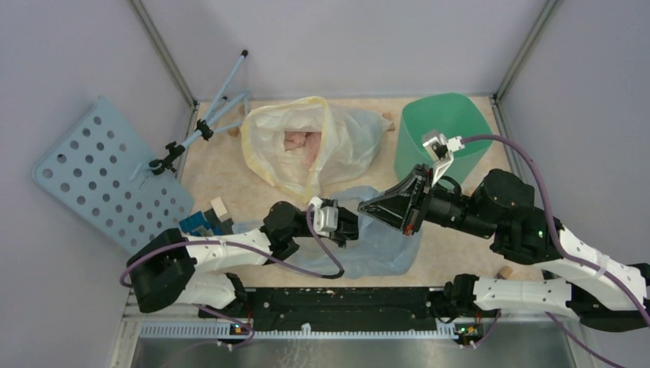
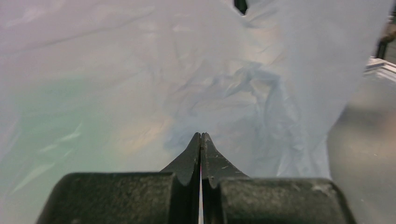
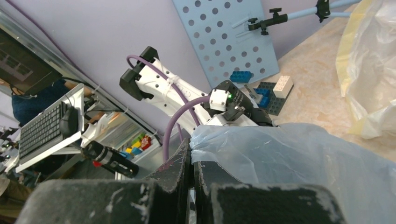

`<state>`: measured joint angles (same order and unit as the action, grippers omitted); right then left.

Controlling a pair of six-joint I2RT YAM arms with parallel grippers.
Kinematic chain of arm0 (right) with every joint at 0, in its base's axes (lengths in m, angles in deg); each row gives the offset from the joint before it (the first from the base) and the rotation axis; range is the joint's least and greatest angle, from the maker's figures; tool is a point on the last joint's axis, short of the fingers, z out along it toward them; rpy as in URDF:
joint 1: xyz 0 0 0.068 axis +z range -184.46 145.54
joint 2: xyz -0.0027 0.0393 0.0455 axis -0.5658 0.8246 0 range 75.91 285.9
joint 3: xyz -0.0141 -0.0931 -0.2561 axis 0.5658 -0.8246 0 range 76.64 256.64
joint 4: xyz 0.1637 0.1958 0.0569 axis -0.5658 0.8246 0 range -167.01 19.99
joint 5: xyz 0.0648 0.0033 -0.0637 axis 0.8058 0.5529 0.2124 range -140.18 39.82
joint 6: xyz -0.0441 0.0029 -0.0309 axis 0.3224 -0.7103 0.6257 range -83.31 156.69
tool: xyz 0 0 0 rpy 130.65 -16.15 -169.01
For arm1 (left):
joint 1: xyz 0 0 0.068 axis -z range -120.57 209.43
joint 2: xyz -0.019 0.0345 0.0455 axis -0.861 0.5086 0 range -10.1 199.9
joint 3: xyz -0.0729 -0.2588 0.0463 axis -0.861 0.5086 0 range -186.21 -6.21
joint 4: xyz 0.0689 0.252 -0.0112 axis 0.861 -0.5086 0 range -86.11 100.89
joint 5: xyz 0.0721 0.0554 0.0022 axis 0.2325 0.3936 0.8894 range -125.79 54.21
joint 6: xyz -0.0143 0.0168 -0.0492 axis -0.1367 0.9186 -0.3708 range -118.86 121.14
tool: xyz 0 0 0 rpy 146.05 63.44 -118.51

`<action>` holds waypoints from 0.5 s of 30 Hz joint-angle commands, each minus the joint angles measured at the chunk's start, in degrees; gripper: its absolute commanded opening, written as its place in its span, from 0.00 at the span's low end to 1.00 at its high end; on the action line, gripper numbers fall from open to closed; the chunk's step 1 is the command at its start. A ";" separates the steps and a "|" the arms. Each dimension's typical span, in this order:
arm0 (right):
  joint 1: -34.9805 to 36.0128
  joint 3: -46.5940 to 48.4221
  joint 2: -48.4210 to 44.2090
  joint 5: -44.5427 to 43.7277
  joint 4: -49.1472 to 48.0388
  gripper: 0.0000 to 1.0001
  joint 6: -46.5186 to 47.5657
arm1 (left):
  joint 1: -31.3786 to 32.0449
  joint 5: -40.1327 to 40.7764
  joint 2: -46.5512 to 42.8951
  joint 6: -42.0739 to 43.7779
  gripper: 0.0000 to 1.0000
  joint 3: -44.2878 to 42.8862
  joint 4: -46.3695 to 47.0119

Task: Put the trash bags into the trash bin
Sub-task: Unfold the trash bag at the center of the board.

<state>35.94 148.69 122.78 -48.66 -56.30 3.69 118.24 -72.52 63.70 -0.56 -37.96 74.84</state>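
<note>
Left wrist view is showing the left fingers [image 2: 190, 156] pressing flat together, with the bag [image 2: 243, 93] filling everything ahead of them. I cannot tell whether any film is lying between them. In the right wrist view the right fingers [image 3: 180, 163] are pinching a bunched edge of the bag, and the rest is billowing away from the pinch.

From the top view, both pairs of fingers are meeting over the bag's far edge. The bag itself is hanging slack above the desk [image 1: 218, 172], just beyond the arm bases and not yet in the bin [image 1: 441, 130]. The bin is standing at the far right corner, near the bag but apart from it. Further left, the whitish bag [image 1: 306, 146] is sitting open, just beyond the blue one.

I am judging the bag to be almost weightless, limp and slippery. It is probably going to sag, catch air and slide out of a single-layer pinch. Gathered, folded rim is looking like the best place to hold, as the right fingers are doing. The film is thin enough to be at risk of tearing or snagging on the bin's rim.
</note>
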 commanded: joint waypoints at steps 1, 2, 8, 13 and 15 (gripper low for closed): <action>0.54 0.12 -0.50 -2.14 -1.36 0.00 0.50 | 0.06 -8.24 2.25 -3.08 0.00 -1.34 5.59; 0.59 0.12 -0.15 -1.83 -2.10 0.00 0.29 | 0.14 -8.39 3.01 -3.13 0.00 -1.83 5.24; 0.55 1.22 3.98 6.93 -9.79 0.00 -1.54 | 1.18 -8.01 12.63 -4.10 0.00 -7.77 1.25; 0.56 4.15 7.07 11.44 -13.54 0.00 -2.29 | 1.22 -6.73 22.00 -10.43 0.00 -9.20 10.46; 0.59 4.24 7.14 11.62 -14.36 0.00 -2.55 | 1.23 -6.73 25.30 -13.11 0.00 -9.57 14.96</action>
<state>35.94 149.89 129.79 -40.88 -64.80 2.07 119.22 -78.86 84.09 -6.94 -45.98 78.86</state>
